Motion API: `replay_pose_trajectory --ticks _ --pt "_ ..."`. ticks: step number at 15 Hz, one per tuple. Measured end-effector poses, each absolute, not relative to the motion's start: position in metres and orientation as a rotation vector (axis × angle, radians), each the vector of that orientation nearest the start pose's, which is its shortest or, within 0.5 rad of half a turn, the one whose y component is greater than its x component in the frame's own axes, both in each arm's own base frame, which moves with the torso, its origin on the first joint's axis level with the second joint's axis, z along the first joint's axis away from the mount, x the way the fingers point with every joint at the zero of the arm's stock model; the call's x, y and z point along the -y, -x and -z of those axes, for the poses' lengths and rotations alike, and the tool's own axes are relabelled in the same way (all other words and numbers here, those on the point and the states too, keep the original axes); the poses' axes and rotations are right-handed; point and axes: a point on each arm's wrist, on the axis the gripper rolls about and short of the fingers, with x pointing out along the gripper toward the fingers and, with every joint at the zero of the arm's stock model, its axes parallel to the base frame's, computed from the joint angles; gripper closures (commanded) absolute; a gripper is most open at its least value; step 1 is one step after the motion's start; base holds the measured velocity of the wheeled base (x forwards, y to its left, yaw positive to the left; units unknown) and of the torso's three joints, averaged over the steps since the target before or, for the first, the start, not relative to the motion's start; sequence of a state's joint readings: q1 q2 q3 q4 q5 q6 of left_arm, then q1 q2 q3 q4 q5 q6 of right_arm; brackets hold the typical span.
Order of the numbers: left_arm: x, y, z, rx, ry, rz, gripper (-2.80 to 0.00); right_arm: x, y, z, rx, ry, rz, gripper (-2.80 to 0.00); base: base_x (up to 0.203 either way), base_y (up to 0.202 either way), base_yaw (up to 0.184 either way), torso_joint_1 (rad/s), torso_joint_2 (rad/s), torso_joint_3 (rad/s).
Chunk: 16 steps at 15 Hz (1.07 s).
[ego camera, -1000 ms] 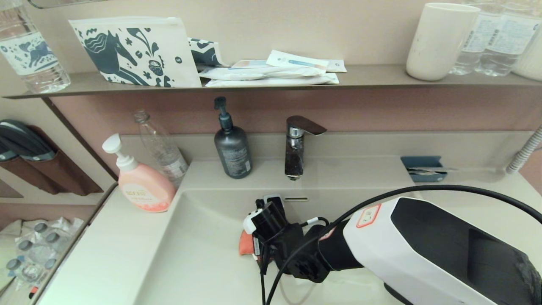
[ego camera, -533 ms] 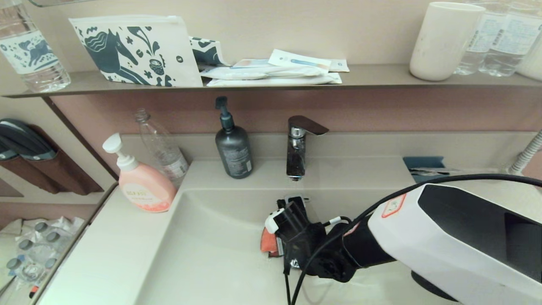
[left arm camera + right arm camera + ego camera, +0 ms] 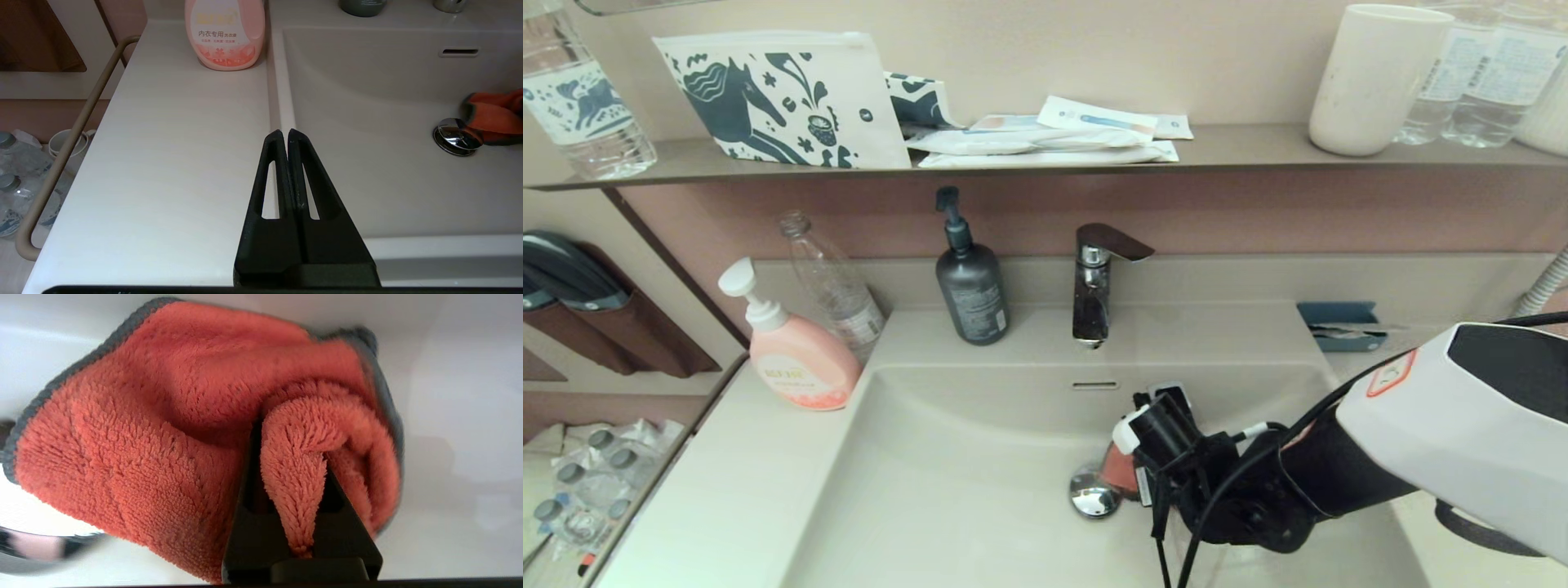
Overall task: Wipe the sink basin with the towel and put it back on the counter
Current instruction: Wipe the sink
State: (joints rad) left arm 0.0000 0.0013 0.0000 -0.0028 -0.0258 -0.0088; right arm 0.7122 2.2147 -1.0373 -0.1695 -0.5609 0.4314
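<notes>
Towel (image 3: pixel 171 428) in sink basin (image 3: pixel 947 490), pinched by right end effector (image 3: pixel 292 457).

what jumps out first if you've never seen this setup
The orange-red towel, clamped in the right gripper down in the sink basin beside the chrome drain plug. Next, the pink pump bottle on the counter at the basin's left, where the left gripper hovers shut.

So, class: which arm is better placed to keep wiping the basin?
Right. The right gripper already clamps the towel inside the sink basin, beside the drain plug; the left gripper hangs shut over the counter.
</notes>
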Motion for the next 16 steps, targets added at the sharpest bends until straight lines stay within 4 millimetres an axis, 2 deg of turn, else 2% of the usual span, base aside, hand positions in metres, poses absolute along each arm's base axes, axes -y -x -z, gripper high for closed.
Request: replay_pose_trajectory --ticks 9,16 --pt "0.001 0.023 -0.076 0.001 0.008 0.025 0.00 -0.167 -0.267 -0.041 -0.849 0.264 0.136 0.00 0.000 0.000 0.000 0.000 0.00 0.000" --pt "0.001 0.023 -0.076 0.001 0.009 0.026 0.00 -0.137 -0.257 -0.084 -0.776 0.250 0.159 0.00 0.000 0.000 0.000 0.000 0.00 0.000"
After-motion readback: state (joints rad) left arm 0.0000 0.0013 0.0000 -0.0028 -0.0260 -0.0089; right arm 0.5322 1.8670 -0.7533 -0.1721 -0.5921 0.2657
